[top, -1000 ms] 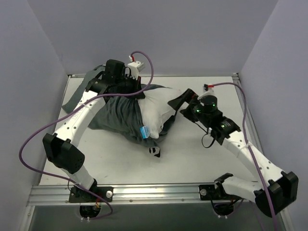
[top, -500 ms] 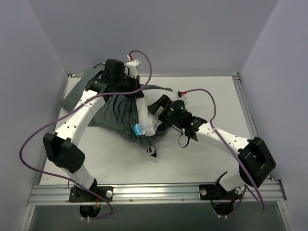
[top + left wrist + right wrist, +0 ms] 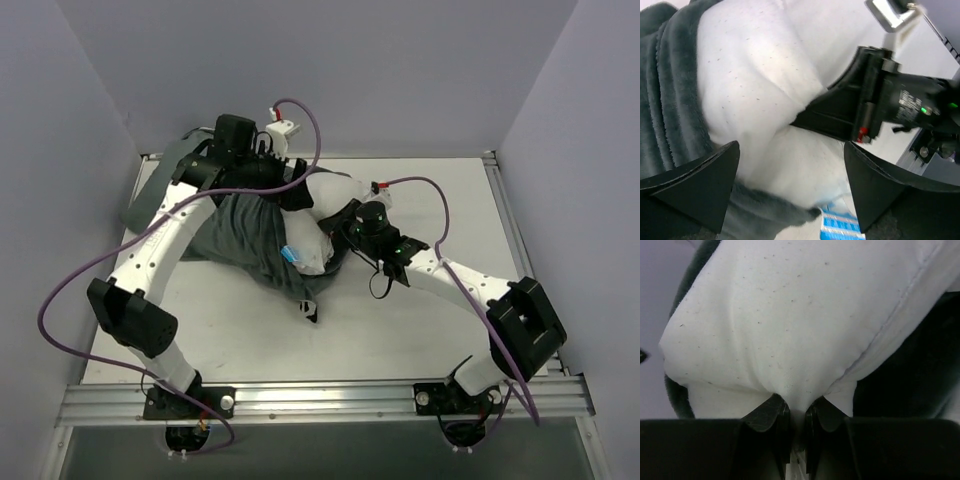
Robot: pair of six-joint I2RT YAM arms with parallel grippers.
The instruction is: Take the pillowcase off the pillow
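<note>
From the top external view, one pillowcase (image 3: 240,240), dark grey, is seen spread on the far left part of the table (image 3: 400,320). One white pillow (image 3: 318,228) is seen sticking out of the pillowcase's right-hand opening, and one blue-and-white tag (image 3: 291,254) is shown on it just beside the pillowcase's rim. Two grippers are counted. The left gripper (image 3: 290,192) is placed at the pillowcase's far right corner, over the pillow. The right gripper (image 3: 338,222) is set against the bare pillow, right of the pillowcase.

In the left wrist view, the left gripper (image 3: 790,145) is seen spread wide, with nothing clamped. The pillow (image 3: 755,85) bulges between its two fingers (image 3: 695,185), and the pillowcase (image 3: 670,100) is bunched at the left. The right gripper (image 3: 810,117) is seen pinching the pillow right of the pillowcase's rim. The tag (image 3: 840,227) is seen at the bottom edge.

In the right wrist view, the right gripper (image 3: 796,415) is shown closed on a fold of the pillow (image 3: 790,310). The pillowcase (image 3: 692,275) is glimpsed behind the pillow, at the left.
</note>
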